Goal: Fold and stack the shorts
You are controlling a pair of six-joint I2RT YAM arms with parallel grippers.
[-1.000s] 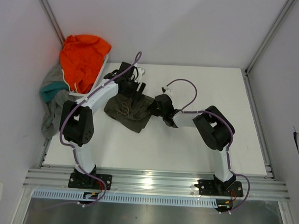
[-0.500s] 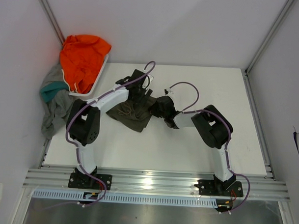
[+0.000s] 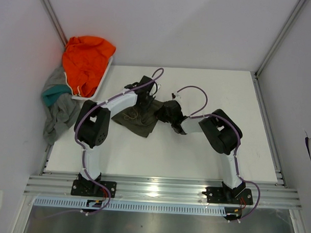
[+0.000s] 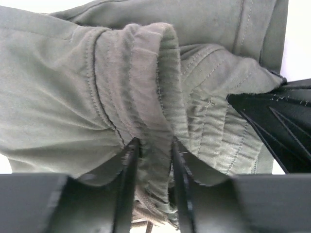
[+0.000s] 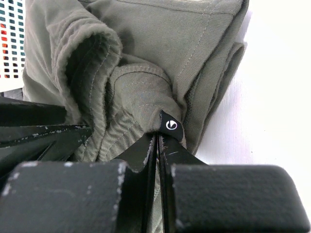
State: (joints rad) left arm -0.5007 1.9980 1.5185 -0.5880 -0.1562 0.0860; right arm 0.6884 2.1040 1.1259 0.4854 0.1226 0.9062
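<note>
The olive green shorts (image 3: 137, 117) lie bunched on the white table (image 3: 205, 154) between my two arms, drawstring on top. My left gripper (image 3: 147, 98) is at their far edge, closing on a fold of the waistband (image 4: 153, 141). My right gripper (image 3: 165, 110) is at their right edge, shut on the cloth beside a small black label (image 5: 171, 125). The two grippers sit close together. The grey shorts (image 3: 58, 115) hang crumpled off the table's left side, with the teal garment (image 3: 53, 94) on them and the orange garment (image 3: 86, 60) heaped above.
A white basket (image 3: 103, 76) at the far left corner holds the orange garment; its mesh shows in the right wrist view (image 5: 12, 39). Grey walls and aluminium rails (image 3: 163, 188) close in the table.
My left gripper has come down at the shorts' far edge. The right arm has barely moved.
</note>
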